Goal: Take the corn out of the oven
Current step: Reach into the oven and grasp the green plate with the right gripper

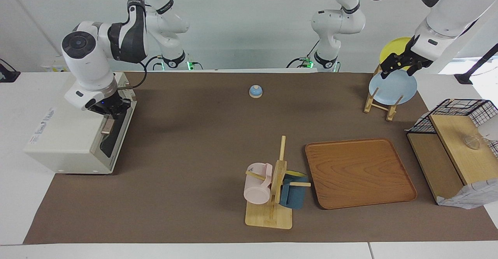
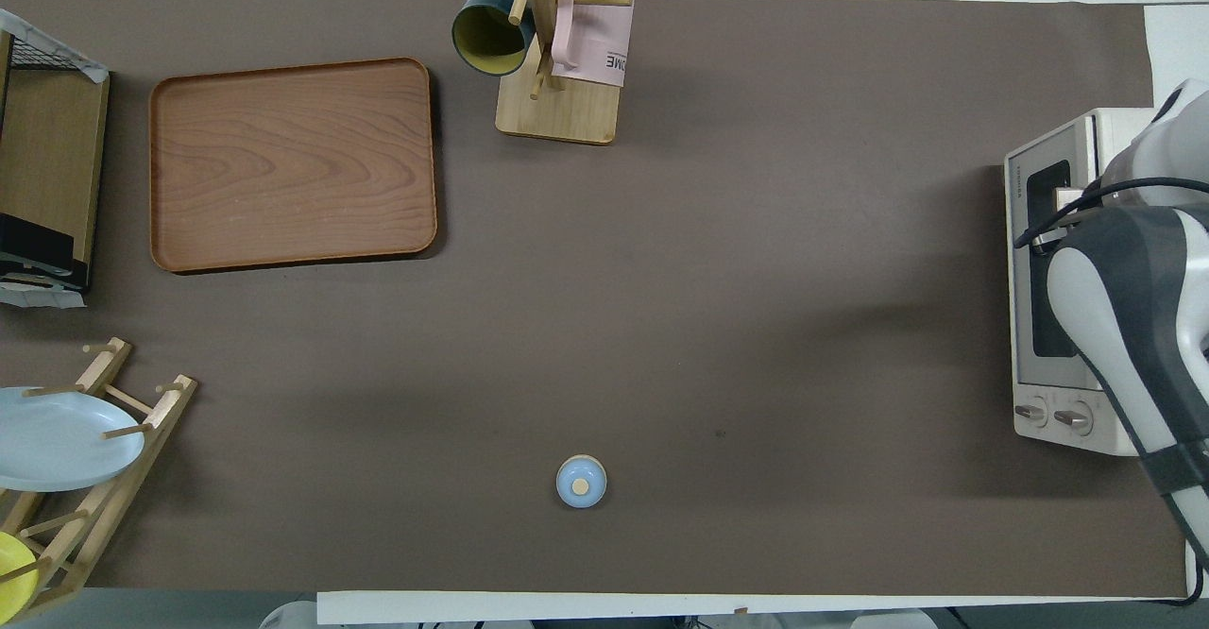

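Surface: brown mat on a white table point(image 1: 15, 196), pale wall at the robots' end.
Oven point(image 1: 74, 134): one, at the right arm's end of the table; long axis runs nearer-to-farther from the robots, dark glass door facing the table's middle; door looks shut.
Corn: not visible.
Right claw point(image 1: 110, 113): over the oven's top front edge, at the handle point(image 1: 106, 126); whether it grips cannot be told.
Left claw point(image 1: 400, 65): raised over the plate rack point(image 1: 379, 102); open.
Plates: two, blue point(image 1: 393, 88) and yellow point(image 1: 393, 46).
Mugs: two, pink point(image 1: 257, 183) and dark blue point(image 1: 292, 191), on one stand.
Tray point(image 1: 358, 171): one.
Bell point(image 1: 255, 91): one.
Basket point(image 1: 461, 111): one.
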